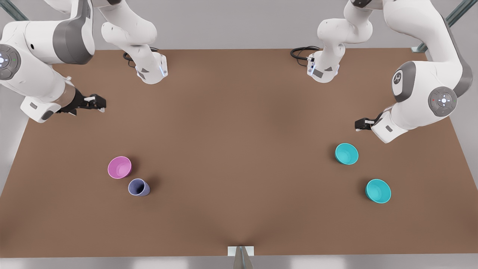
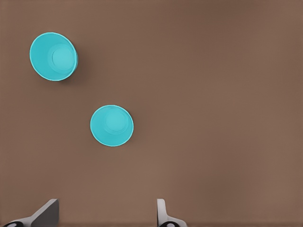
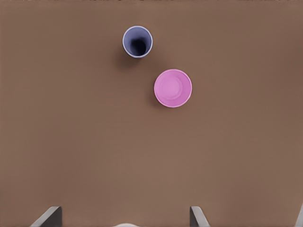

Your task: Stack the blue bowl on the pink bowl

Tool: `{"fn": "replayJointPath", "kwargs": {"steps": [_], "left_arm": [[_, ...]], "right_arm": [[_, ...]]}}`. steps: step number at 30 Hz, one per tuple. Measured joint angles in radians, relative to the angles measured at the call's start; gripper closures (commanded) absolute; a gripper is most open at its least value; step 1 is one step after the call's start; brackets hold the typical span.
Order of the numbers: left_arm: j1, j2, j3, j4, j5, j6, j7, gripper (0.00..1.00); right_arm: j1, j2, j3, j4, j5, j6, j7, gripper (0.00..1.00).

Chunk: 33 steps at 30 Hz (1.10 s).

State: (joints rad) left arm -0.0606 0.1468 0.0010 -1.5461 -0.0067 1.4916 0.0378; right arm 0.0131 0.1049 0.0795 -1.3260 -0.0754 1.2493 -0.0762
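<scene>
Two alike blue bowls stand upright on the front view's right: one [image 1: 346, 154] [image 2: 111, 125] closer to my left gripper, the other [image 1: 378, 191] [image 2: 53, 56] farther toward the table's front. My left gripper [image 1: 360, 124] [image 2: 106, 213] hovers open behind the closer one, holding nothing. The pink bowl [image 1: 119, 167] [image 3: 173, 88] sits upright on the front view's left. My right gripper [image 1: 98, 102] [image 3: 124, 215] hangs open well behind it, also holding nothing.
A lavender-blue cup [image 1: 139, 187] [image 3: 138, 41] stands right beside the pink bowl, toward the front. The brown table [image 1: 239, 130] stretches wide between the two groups. Both arm bases [image 1: 151, 71] [image 1: 323, 69] stand at the back edge.
</scene>
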Motion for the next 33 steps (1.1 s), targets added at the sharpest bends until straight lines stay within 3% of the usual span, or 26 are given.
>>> {"fn": "replayJointPath", "kwargs": {"steps": [4, 8, 17, 33], "left_arm": [[-0.003, 0.000, -0.001, 0.001, 0.000, 0.000, 0.000, 0.00], [-0.002, -0.001, -0.002, 0.001, 0.000, 0.000, -0.001, 0.00], [-0.004, -0.002, -0.002, 0.001, 0.000, -0.001, -0.001, 0.00], [-0.007, -0.002, -0.003, 0.001, 0.000, -0.005, -0.003, 0.00]], "right_arm": [[0.003, 0.042, 0.000, 0.007, -0.004, 0.004, 0.001, 0.00], [-0.081, 0.254, -0.004, -0.002, -0.023, 0.039, -0.002, 0.00], [-0.196, 0.533, -0.003, -0.016, -0.024, 0.345, -0.004, 0.00], [-0.300, 0.623, 0.005, -0.229, 0.131, 0.661, -0.009, 0.00]]}}
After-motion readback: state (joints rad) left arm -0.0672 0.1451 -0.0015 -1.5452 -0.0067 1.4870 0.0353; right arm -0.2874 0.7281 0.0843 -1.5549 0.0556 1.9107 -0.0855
